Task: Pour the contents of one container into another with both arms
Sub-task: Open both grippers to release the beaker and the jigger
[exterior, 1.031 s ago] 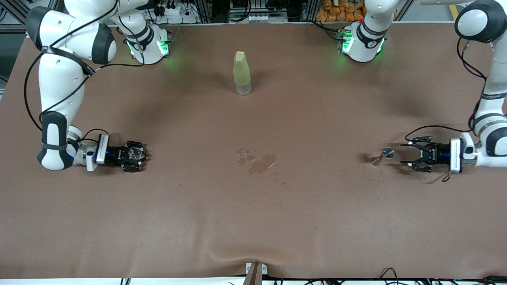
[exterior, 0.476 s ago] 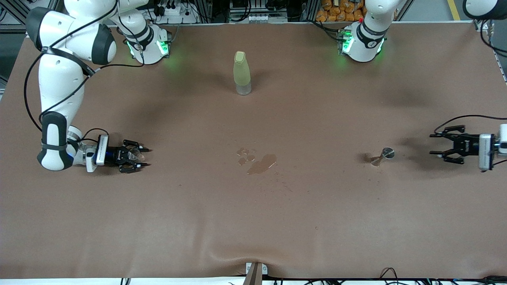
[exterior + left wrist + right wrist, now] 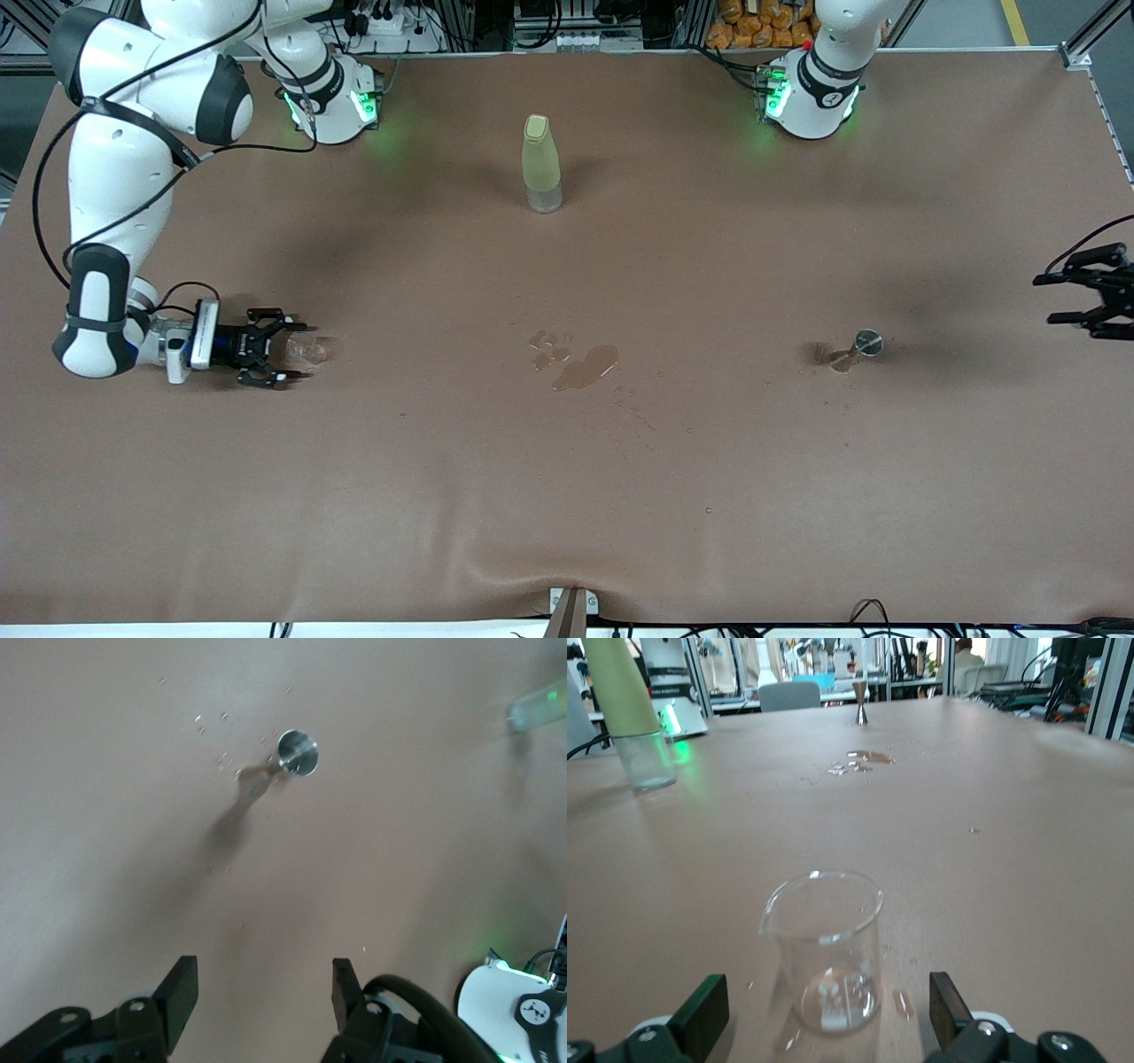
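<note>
Front view: brown table w/ spill; both grippers' fingers released, nothing grasped.

The tabletop is covered in a matt brown sheet, smooth but rippled at the lower edge of the front view, with a glossy wet puddle at centre. The beaker is clear glass. The jigger — centre right — is shiny metal. The bottle looks frosted yellow-green plastic, clear at its base. Arms are glossy white plastic — black bands.
</note>
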Robot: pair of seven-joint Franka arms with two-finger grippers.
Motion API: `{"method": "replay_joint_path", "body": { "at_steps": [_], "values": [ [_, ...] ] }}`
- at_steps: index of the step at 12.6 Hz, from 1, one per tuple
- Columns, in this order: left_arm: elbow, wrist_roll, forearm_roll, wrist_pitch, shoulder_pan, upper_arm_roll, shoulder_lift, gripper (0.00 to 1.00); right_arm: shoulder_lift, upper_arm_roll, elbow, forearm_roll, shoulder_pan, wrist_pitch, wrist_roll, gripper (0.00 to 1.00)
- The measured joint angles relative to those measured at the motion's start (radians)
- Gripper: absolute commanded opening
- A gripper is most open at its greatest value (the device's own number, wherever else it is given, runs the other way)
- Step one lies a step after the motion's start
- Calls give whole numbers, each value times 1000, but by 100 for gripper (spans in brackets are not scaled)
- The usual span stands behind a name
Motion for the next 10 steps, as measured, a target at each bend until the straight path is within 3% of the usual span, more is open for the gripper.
{"method": "replay_joint_path", "body": {
  "at_steps": [4, 8, 9, 10],
  "values": [
    [-4, -277, 68, -2, -46, -57, -106, 77, -57, -81, 63, -137, 1, -5, 161, 100],
    [-8, -352, 78, -3, -42, -61, -145, 81, -147, -180, 127, -283, 19, -75, 399, 100],
    [-9, -389, 80, -3, -40, -60, -147, 88, -167, -210, 149, -316, 31, -91, 463, 100],
    [-9, -440, 82, -3, -40, -61, -150, 88, -194, -228, 168, -358, 40, -99, 528, 100]
  ]
}}
